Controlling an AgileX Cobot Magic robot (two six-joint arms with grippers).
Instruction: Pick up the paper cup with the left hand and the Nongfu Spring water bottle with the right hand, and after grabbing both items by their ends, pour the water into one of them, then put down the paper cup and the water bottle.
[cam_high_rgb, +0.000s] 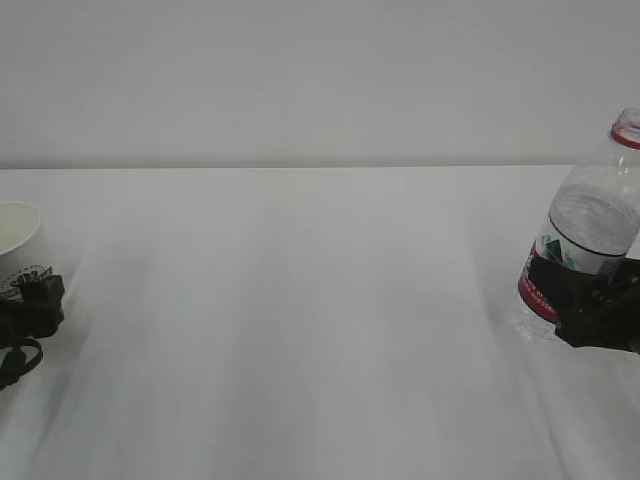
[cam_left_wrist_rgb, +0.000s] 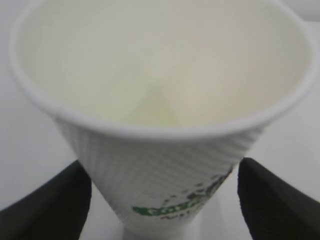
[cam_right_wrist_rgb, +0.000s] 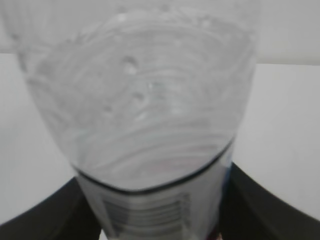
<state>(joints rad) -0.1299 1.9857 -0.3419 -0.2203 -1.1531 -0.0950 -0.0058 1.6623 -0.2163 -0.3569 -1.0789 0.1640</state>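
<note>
The paper cup (cam_left_wrist_rgb: 165, 165) is matt white paper, its outer wall embossed with fine rows of dots, its inside smooth and plain, with a green print low on the side; the Nongfu Spring water bottle (cam_high_rgb: 585, 235) is clear, glossy plastic, ribbed where the water (cam_right_wrist_rgb: 145, 115) shows through, wrapped in a smooth printed film label; the fingers (cam_left_wrist_rgb: 272, 200) beside the cup look like matt black plastic; the table (cam_high_rgb: 300, 330) is a matt, even white surface.

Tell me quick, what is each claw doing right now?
Left claw: open around the paper cup low on its wall.
Right claw: closed on the water bottle at its label.
</note>
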